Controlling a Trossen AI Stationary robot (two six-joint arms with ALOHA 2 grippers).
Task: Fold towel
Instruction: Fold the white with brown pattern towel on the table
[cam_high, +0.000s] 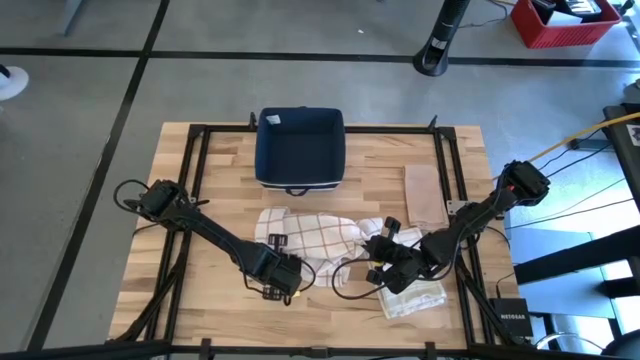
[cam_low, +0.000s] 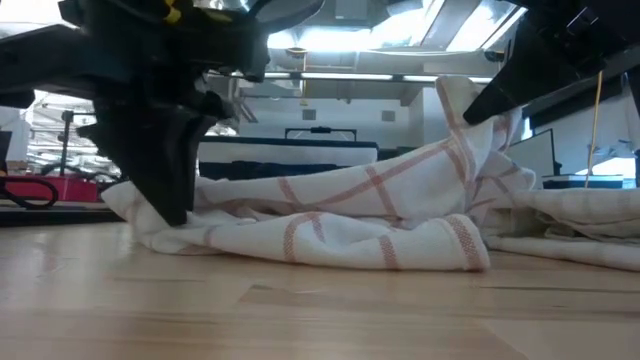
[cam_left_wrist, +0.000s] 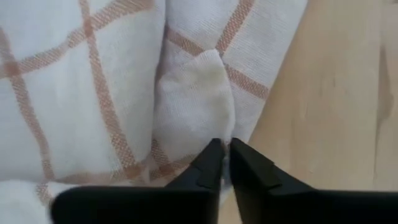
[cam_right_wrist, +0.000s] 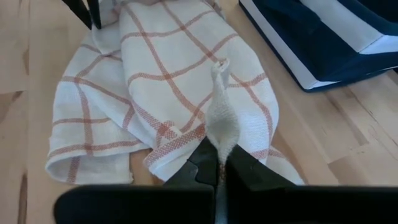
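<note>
A white towel (cam_high: 305, 235) with orange checks lies crumpled in the middle of the wooden table. My left gripper (cam_high: 290, 274) stands at the towel's near-left edge, shut on a pucker of cloth; in the low view it comes down on the towel's left end (cam_low: 165, 205). At the towel's right end my right gripper (cam_high: 380, 256) is shut on a raised ridge of cloth. The rest of the towel rests on the table in loose folds (cam_low: 330, 235). My left gripper pinches a small raised fold (cam_left_wrist: 205, 118) at the towel's near-left edge between its two fingertips, coming steeply from above. The cloth around it stays on the table. One layer or several, I cannot tell. My right gripper pinches a narrow ridge of cloth (cam_right_wrist: 221, 127) at the towel's right end between its two fingers, slanting down from the table's right side. That end is drawn up off the table (cam_low: 465, 110), and the towel slopes down from it to the tabletop.
A navy fabric bin (cam_high: 300, 148) stands behind the towel. A second, folded towel (cam_high: 415, 298) lies near the front right, under the right arm. A folded pinkish-tan cloth lies at the right. Bare wood (cam_left_wrist: 336, 93) shows beside the left gripper.
</note>
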